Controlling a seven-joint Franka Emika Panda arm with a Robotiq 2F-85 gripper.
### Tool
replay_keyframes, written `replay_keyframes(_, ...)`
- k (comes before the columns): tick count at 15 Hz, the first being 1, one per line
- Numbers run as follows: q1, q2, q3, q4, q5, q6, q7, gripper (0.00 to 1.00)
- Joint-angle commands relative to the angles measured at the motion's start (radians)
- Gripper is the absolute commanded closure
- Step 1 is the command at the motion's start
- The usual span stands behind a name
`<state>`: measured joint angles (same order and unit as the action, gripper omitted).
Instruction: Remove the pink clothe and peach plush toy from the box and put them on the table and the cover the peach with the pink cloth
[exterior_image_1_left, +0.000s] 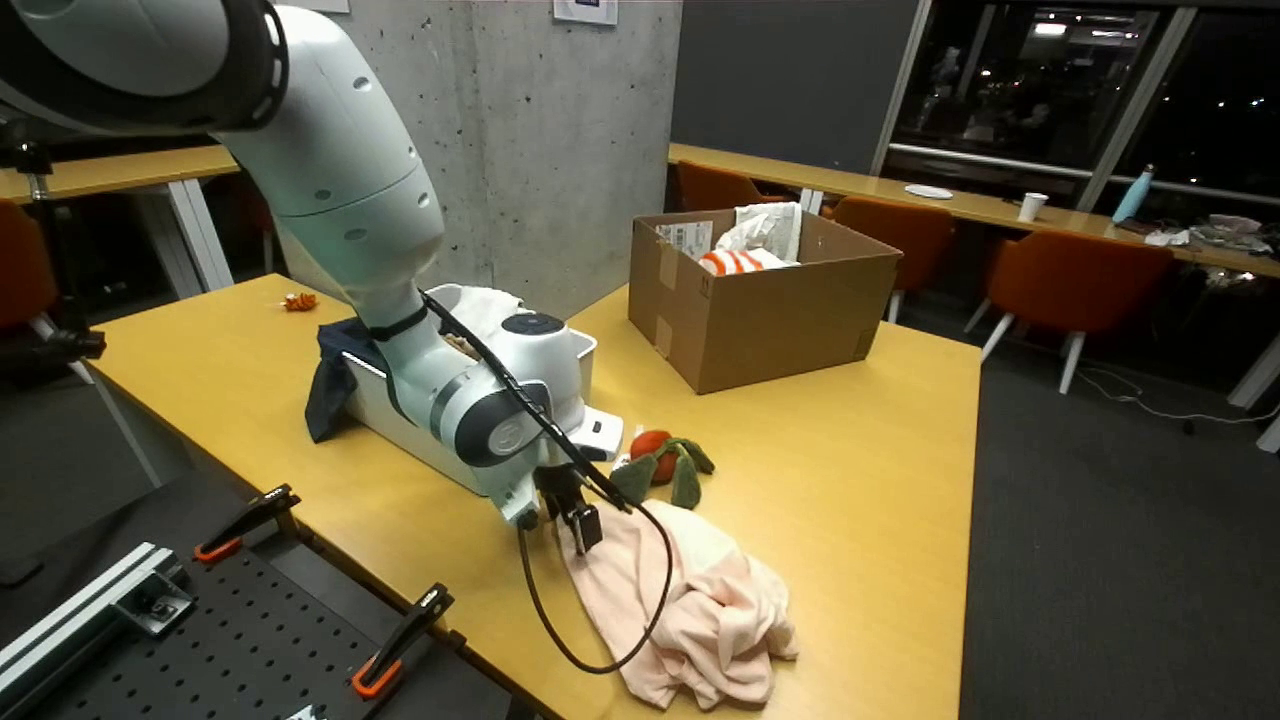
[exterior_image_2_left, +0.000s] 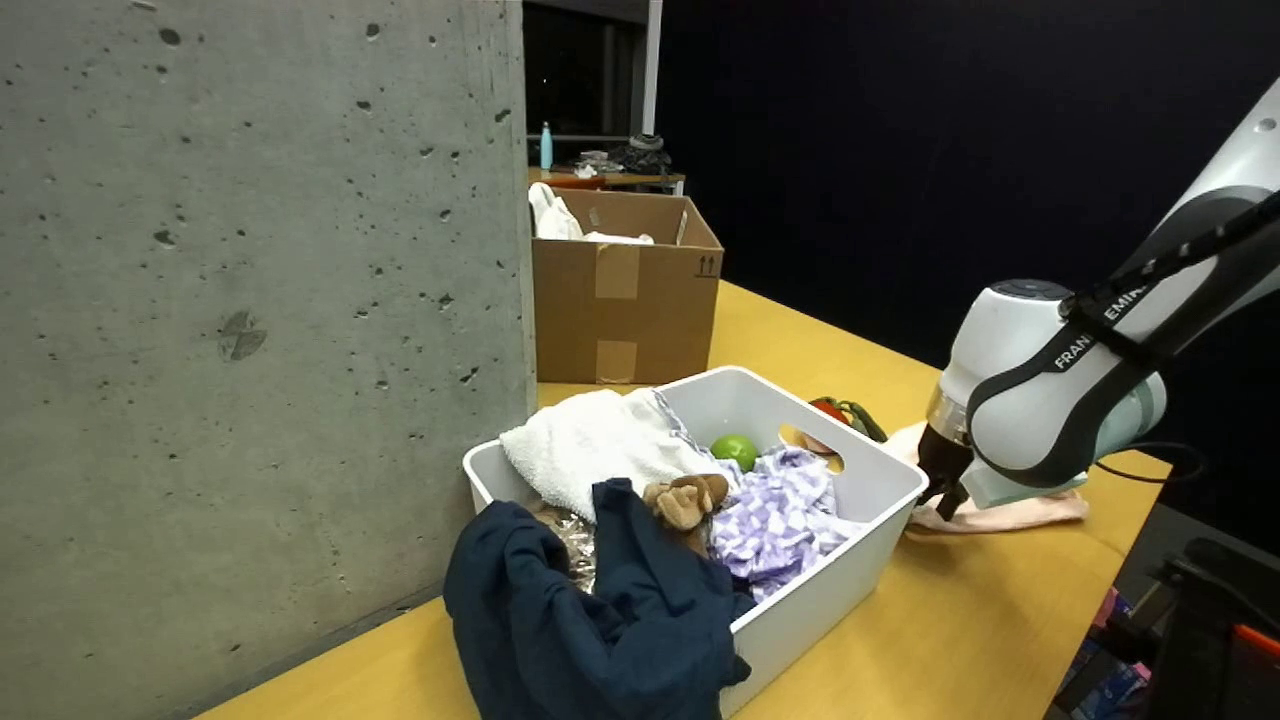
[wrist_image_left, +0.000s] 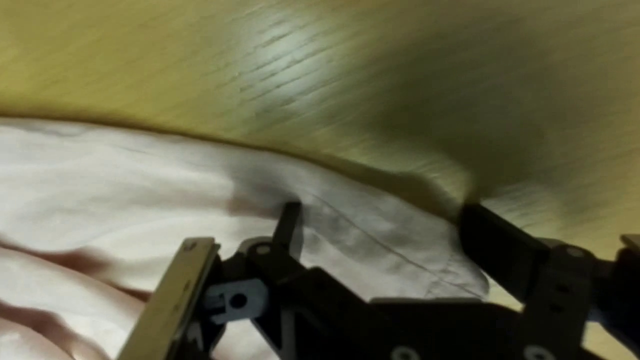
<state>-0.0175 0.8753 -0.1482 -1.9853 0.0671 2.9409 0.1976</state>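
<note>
Beside the grey plastic bin (exterior_image_2_left: 830, 605) I see the pale pink cloth (exterior_image_1_left: 725, 622) rumpled on the wooden table (exterior_image_1_left: 880, 490), the peach plush toy (exterior_image_1_left: 652, 452) near that bin too. The gripper (wrist_image_left: 382, 220), close by the bin, has its jaws spread astride the cloth's corner.

Bench (exterior_image_1_left: 860, 500): yellow wood
Cloth (exterior_image_1_left: 722, 625): pink, rumpled
Toy (exterior_image_1_left: 650, 452): red-green, just beside cloth
Bin (exterior_image_2_left: 825, 620): pale grey, near toy
Carton (exterior_image_1_left: 790, 335): brown cardboard, near bin
Small item (exterior_image_1_left: 299, 301): orange, well apart from cloth
</note>
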Motion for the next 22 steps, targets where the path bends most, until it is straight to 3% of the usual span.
replay_keyframes(1,-0.056,0.051,0.05,0.056,0.014,0.017,-0.044,0.51)
replay_keyframes(8,-0.048,-0.036,0.066,-0.056,0.013,0.059,-0.049,0.99)
replay_keyframes(14,-0.056,-0.225,0.056,-0.251,0.017,0.134,-0.051,1.0)
replay_keyframes(17,-0.043,-0.32,0.049,-0.278,0.015,0.099,-0.044,1.0)
replay_keyframes(22,0.051,-0.44,0.032,-0.293,-0.007,0.042,-0.014,1.0)
